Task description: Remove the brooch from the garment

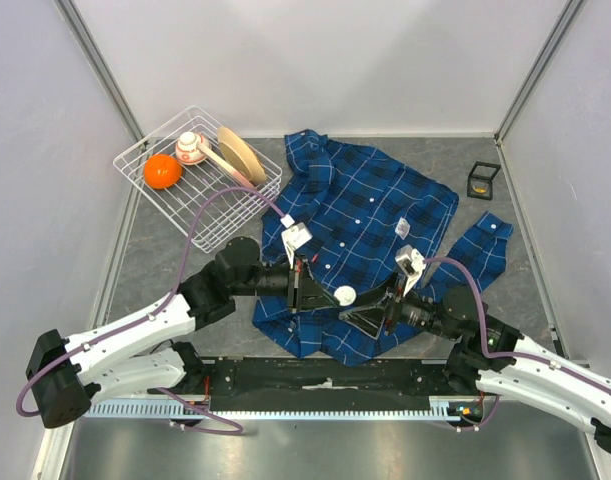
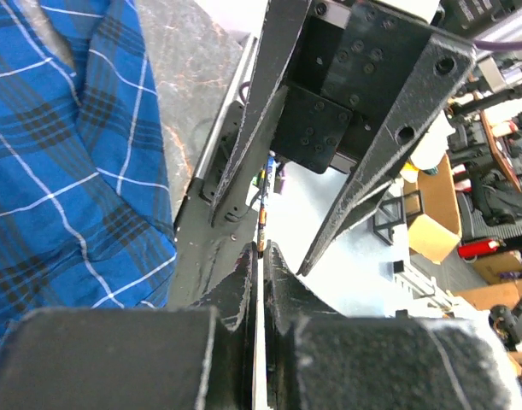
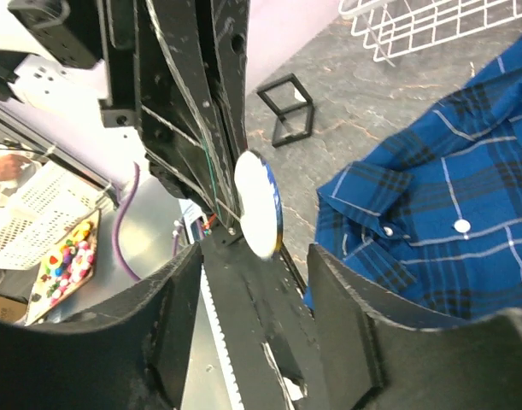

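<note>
The garment, a blue plaid shirt with white buttons, lies spread on the grey table; part of it also shows in both wrist views. The brooch is a round white disc with a dark rim, held off the shirt above its near hem. My left gripper is shut on the brooch, and in its own view the fingers press together with a thin pale edge between them. My right gripper faces it, open. In the right wrist view the brooch hangs just beyond the spread jaws, touching neither.
A white wire basket at the back left holds an orange ball, a wooden dish and a small red-and-white toy. A small black frame stands at the back right. The black rail of the arm bases runs along the near edge.
</note>
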